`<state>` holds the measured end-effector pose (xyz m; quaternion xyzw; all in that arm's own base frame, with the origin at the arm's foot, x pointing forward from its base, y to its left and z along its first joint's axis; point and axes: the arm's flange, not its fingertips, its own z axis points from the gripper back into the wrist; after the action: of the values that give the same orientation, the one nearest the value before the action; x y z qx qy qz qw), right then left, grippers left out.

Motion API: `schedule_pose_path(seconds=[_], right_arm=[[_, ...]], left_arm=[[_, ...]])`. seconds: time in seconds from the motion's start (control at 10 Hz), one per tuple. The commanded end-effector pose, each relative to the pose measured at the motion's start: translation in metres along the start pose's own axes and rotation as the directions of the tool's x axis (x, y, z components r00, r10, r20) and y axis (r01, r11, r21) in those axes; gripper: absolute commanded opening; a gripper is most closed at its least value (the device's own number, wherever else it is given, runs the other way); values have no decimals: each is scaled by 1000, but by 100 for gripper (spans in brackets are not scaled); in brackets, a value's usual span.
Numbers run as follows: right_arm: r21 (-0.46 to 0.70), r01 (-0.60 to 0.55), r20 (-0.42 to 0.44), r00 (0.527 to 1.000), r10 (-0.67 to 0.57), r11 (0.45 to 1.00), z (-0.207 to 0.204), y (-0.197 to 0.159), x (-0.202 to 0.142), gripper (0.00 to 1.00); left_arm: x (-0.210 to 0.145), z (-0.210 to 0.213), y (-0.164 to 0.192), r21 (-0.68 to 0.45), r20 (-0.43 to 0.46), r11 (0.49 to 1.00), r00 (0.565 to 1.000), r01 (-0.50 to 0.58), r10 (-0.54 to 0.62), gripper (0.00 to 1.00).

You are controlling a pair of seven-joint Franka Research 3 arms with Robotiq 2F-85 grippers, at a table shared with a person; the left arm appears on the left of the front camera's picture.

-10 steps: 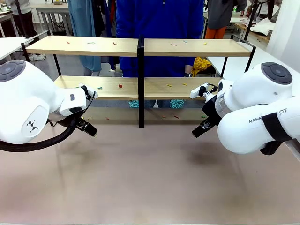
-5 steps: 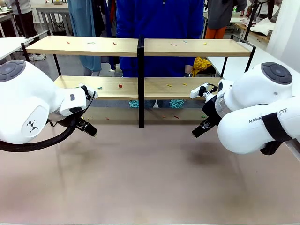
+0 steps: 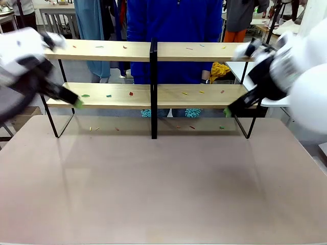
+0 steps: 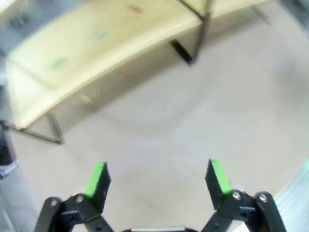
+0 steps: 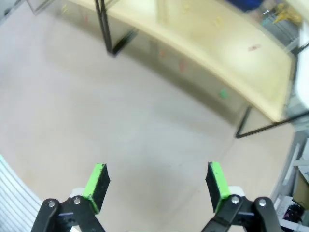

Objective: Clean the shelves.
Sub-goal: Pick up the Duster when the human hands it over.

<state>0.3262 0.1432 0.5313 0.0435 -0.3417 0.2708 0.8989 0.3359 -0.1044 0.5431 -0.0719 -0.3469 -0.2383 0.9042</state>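
Left gripper (image 3: 76, 102): at the 9 o'clock end of the lower tier in the front view, blurred, so contact with the board cannot be judged; in its wrist view (image 4: 157, 179) the green pads (image 4: 98, 178) stand wide apart, released, nothing between them, over bare tabletop. The shelves (image 3: 107, 50): two-tier rack of light-wood boards on a thin black frame, set on the far half of the table (image 3: 163, 194), toward 12 o'clock; long axis running 9 to 3 o'clock, open front facing 6 o'clock, central black upright (image 3: 153, 87) dividing each tier. The left wrist view shows a board (image 4: 96, 43) slanting across 11 o'clock; the right wrist view, a board (image 5: 217, 43) across 1 o'clock. Coloured scraps (image 3: 131, 93): small bits scattered along both tiers and on the tabletop beneath. Person (image 3: 173, 20): blue garment, standing behind the rack at 12 o'clock. Right gripper (image 3: 227, 111): near the 3 o'clock end of the lower tier, blurred; in its wrist view (image 5: 155, 181) released, empty, above the tabletop.
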Motion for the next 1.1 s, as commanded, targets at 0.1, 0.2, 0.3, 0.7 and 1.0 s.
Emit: schedule_pose_path(seconds=[0.1,0.2,0.3,0.7,1.0], right_arm=[[-221,27,137,991,3,975,89,63,-9,100],[-333,80,182,983,-20,939,97,74,3,100],[-380,111,220,975,-27,918,95,76,10,100],[-233,58,245,970,1,971,115,89,10,100],[-137,60,249,968,-24,989,126,100,27,100]], left_arm=[[-71,102,-78,176,188,979,980,-99,65,100],[-67,111,-97,199,224,977,974,-75,29,100],[-66,112,-101,152,227,988,974,-15,-20,100],[-5,149,-103,182,228,980,973,-81,38,100],[-1,156,-108,122,290,986,954,-116,76,100]])
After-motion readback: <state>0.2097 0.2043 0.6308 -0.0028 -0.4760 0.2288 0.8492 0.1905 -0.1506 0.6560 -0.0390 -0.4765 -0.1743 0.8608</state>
